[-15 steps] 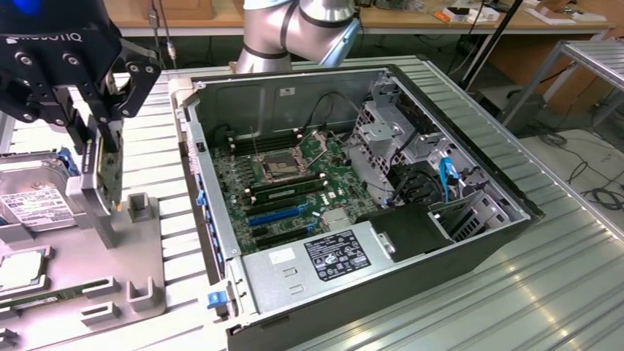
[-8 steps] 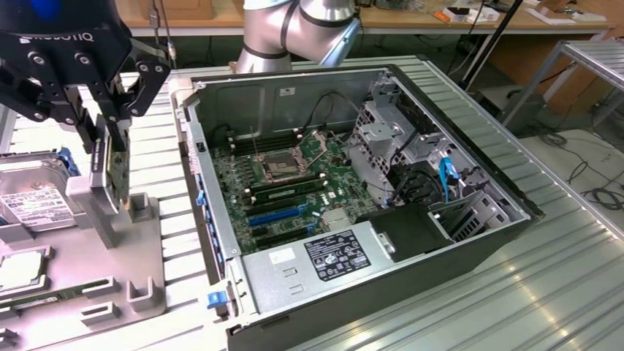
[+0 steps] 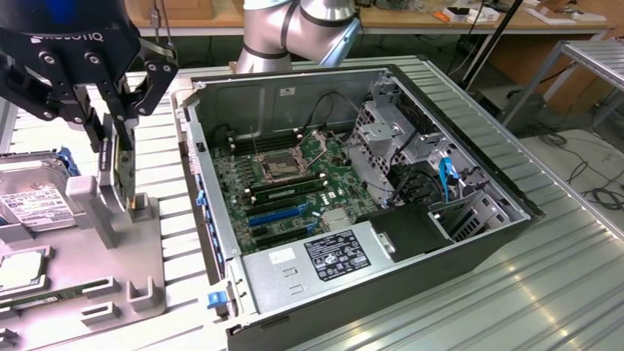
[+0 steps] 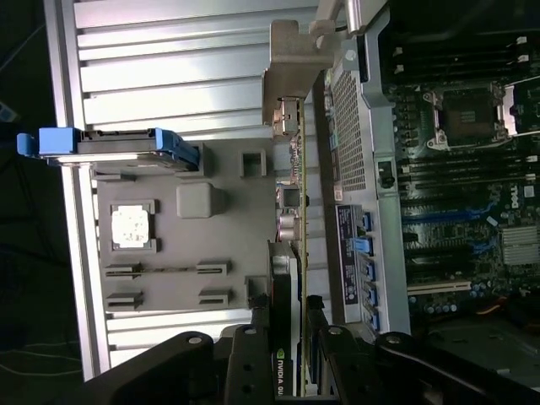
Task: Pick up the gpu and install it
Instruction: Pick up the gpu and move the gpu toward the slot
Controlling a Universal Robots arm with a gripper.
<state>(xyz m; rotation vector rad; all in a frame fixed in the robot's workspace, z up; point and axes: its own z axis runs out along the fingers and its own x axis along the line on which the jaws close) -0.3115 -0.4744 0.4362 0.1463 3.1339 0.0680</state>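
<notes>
Fingers: black fingers (image 3: 99,136) of gripper (image 3: 112,157) pinch both faces of the gpu (image 3: 124,183), a thin dark card with a green edge.
Gpu: upright between fingers, lower end free above grey slotted stand (image 3: 102,216).
Beside fingers: open black computer case (image 3: 292,95).

Open PC case (image 3: 292,91) mid-frame w/ mobo (image 3: 292,172) & labelled PSU (image 3: 326,256) inside, blue cable (image 3: 446,179) right of centre, grey fixture (image 3: 98,281) lower left w/ HDD (image 3: 29,201), CPU (image 3: 20,269), RAM stick (image 3: 49,296), all on ribbed metal table (image 3: 546,292).

End effector (image 3: 114,146) pointing down — fingers clamped on gpu (image 3: 123,181).
</notes>
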